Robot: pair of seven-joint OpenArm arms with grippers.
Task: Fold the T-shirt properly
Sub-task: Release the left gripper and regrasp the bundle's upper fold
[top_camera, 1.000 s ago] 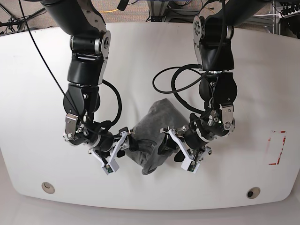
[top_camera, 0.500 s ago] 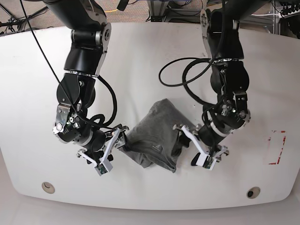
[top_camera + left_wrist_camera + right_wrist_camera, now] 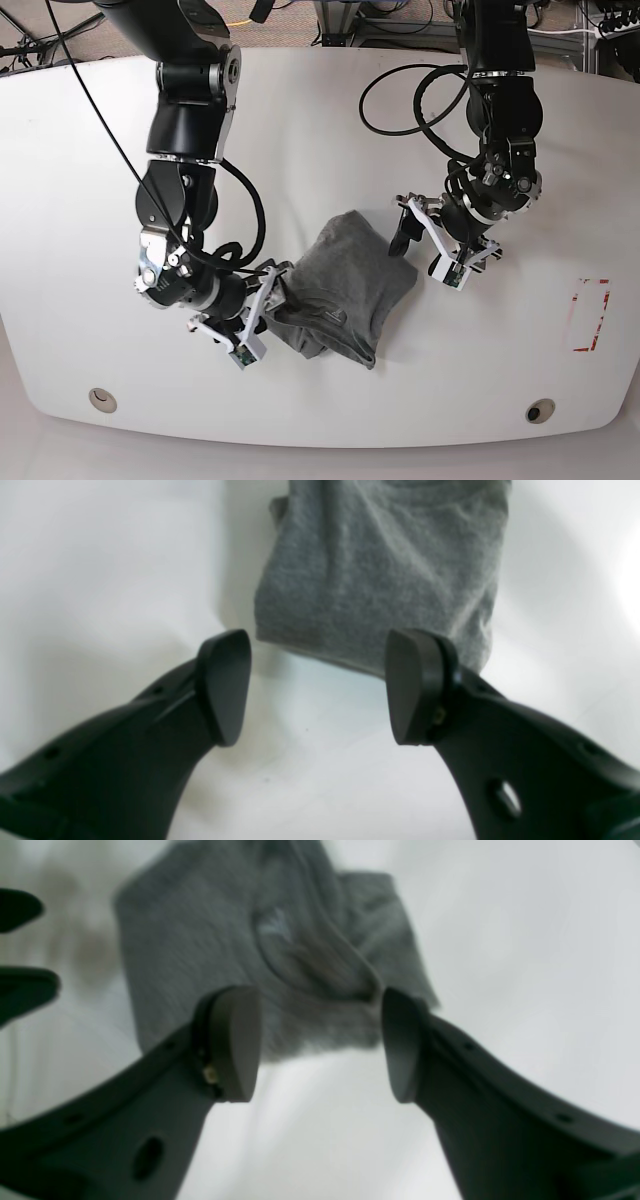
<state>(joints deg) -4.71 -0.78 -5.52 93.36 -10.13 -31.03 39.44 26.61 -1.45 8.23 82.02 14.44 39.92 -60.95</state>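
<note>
The crumpled heather-grey cotton T-shirt is seen mid-frame on the white counter; the left claw and right claw are spread apart, gripping nothing.

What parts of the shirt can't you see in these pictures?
- T-shirt sleeves and underside: folded under, base view.
- Its far part: cut off by the top edge, left wrist view.
- Neckline and small label: blurred, right wrist view.
- Edge nearest the right gripper: partly hidden by its fingers, base view.
</note>
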